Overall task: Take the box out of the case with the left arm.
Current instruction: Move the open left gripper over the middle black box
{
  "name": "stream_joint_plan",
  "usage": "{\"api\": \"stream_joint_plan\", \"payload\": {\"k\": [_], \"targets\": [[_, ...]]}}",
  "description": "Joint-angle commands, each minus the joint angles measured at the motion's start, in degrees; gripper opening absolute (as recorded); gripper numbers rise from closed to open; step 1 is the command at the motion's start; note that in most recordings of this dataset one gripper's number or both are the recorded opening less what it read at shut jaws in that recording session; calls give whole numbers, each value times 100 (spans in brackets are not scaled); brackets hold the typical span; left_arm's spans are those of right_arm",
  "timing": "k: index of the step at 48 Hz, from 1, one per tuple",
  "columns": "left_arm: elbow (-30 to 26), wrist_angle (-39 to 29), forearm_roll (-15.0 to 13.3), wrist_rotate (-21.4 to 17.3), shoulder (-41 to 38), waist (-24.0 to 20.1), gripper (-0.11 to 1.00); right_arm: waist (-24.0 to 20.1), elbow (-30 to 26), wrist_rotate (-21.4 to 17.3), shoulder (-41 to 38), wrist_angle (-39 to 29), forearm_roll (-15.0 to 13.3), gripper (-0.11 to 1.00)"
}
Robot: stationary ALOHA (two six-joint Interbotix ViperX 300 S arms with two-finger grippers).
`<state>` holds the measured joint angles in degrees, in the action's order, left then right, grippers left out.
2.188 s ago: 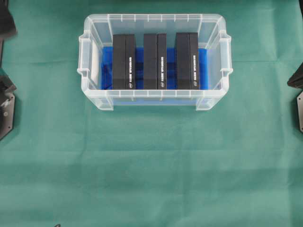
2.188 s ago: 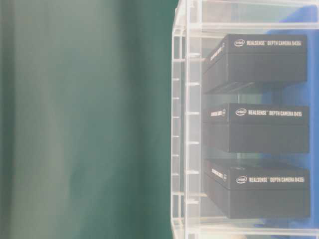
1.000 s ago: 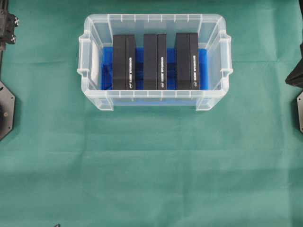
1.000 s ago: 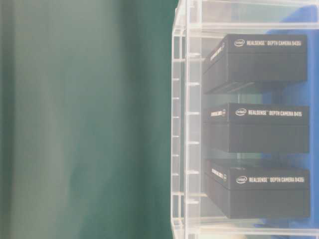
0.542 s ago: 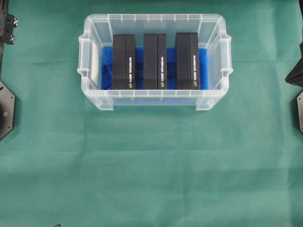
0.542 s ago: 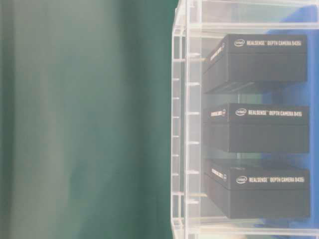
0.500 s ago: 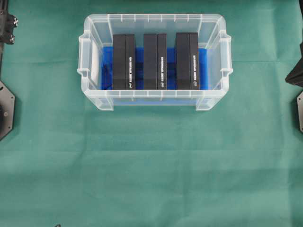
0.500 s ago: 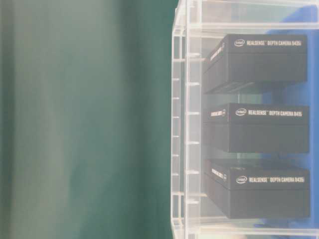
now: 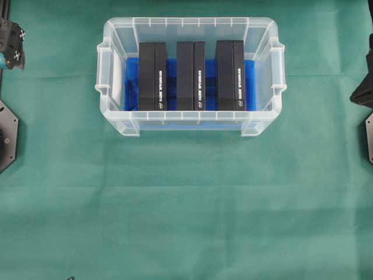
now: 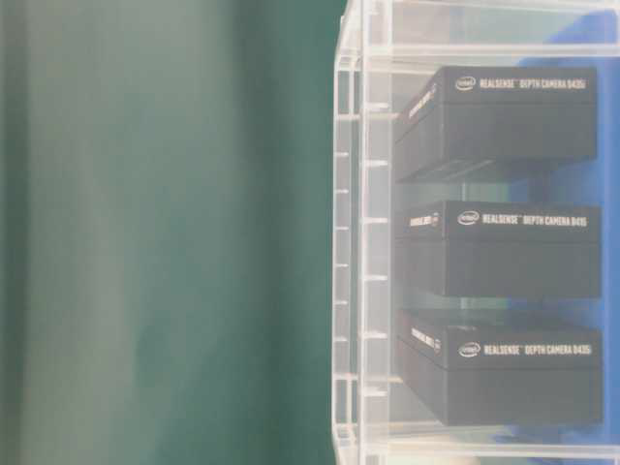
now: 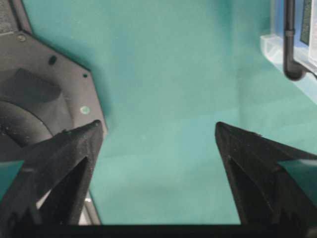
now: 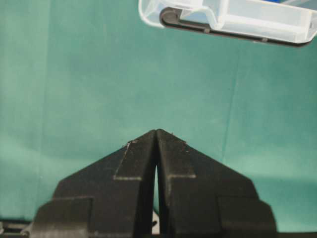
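Note:
The case (image 9: 189, 23) is a clear bin with a blue floor, standing at the back middle of the green cloth. Three black boxes stand on edge inside it: left (image 9: 152, 76), middle (image 9: 191, 76), right (image 9: 230, 74). The table-level view shows them through the case wall (image 10: 354, 242). My left gripper (image 11: 157, 124) is open over bare cloth, well left of the case rim (image 11: 270, 47), with nothing between its fingers. Part of the left arm (image 9: 11, 44) shows at the left edge. My right gripper (image 12: 156, 131) is shut and empty, away from the case corner (image 12: 223, 17).
Green cloth covers the whole table. Black arm base plates sit at the left edge (image 9: 7, 134) and the right edge (image 9: 368, 137). The left base (image 11: 44, 99) lies close beside my left gripper. Part of the right arm (image 9: 364, 93) shows at the right edge.
My left gripper has opened from shut, and the left arm has crept a little further into the overhead view. The case, boxes and right arm have not moved.

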<state>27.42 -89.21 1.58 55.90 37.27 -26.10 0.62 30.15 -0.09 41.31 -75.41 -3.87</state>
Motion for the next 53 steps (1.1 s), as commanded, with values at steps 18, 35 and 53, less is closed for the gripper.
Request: {"api": "stream_joint_plan", "payload": {"k": [18, 35, 53], "targets": [[-97, 299, -9, 290, -158, 35, 96, 0, -149, -9, -9, 9, -26, 0], [-1187, 668, -26, 413, -1644, 492, 95, 0, -149, -9, -9, 9, -114, 0], [-2760, 668, -44, 782, -3155, 896, 95, 0, -141, -9, -44, 9, -114, 0]]}}
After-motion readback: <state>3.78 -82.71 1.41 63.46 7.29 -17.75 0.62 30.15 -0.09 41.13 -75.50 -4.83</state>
